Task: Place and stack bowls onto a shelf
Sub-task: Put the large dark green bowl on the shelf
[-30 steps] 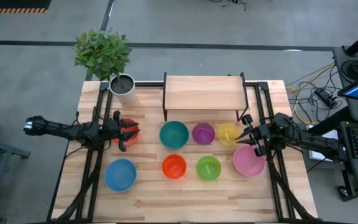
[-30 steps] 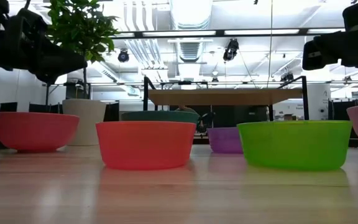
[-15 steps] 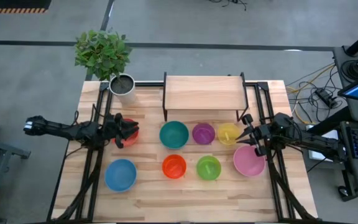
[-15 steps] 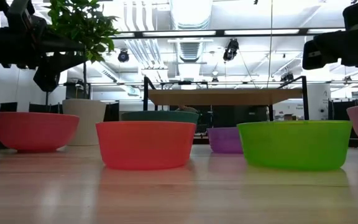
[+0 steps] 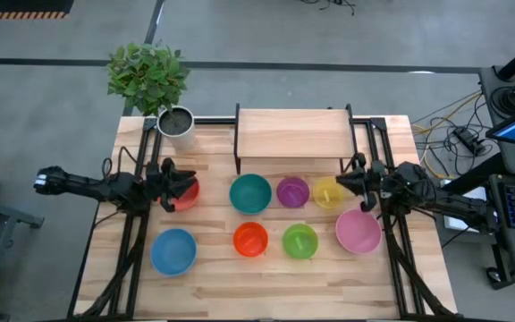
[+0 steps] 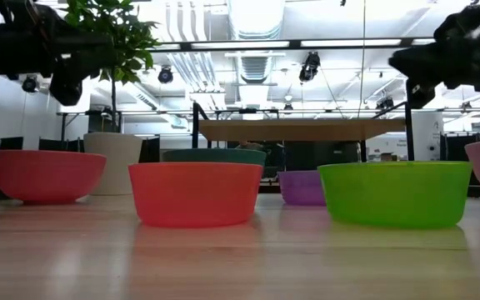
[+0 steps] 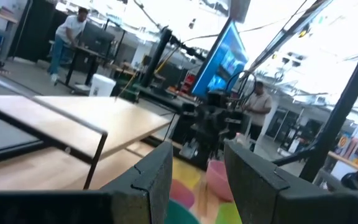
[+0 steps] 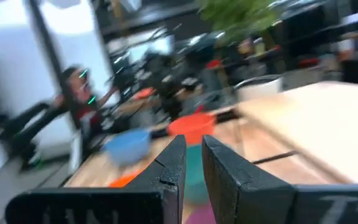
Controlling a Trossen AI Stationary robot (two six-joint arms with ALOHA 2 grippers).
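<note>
The light-wood shelf [image 5: 293,132] stands empty at the table's far middle. The bowls rest on the tabletop in front of it: red [image 5: 189,194], teal [image 5: 250,193], purple [image 5: 292,190] and yellow [image 5: 326,192] in the far row, blue [image 5: 173,251], orange [image 5: 250,239], green [image 5: 299,241] and pink [image 5: 358,233] in the near row. My left gripper [image 5: 170,183] hangs open above the red bowl's left rim, touching nothing. My right gripper [image 5: 354,179] hangs above the yellow bowl's right rim, empty, with a narrow gap between its fingers [image 8: 173,167].
A grey plant pot [image 5: 175,122] with a leafy plant stands at the far left, beside the shelf's left legs. Bare wood lies along the table's near edge [image 5: 257,291]. People show in the room beyond the table in the wrist views.
My left gripper has turned about its wrist above the red bowl and come up a little. My right gripper has swung from over the pink bowl's far rim toward the far edge and the yellow bowl, turning as it goes. No bowl has moved.
</note>
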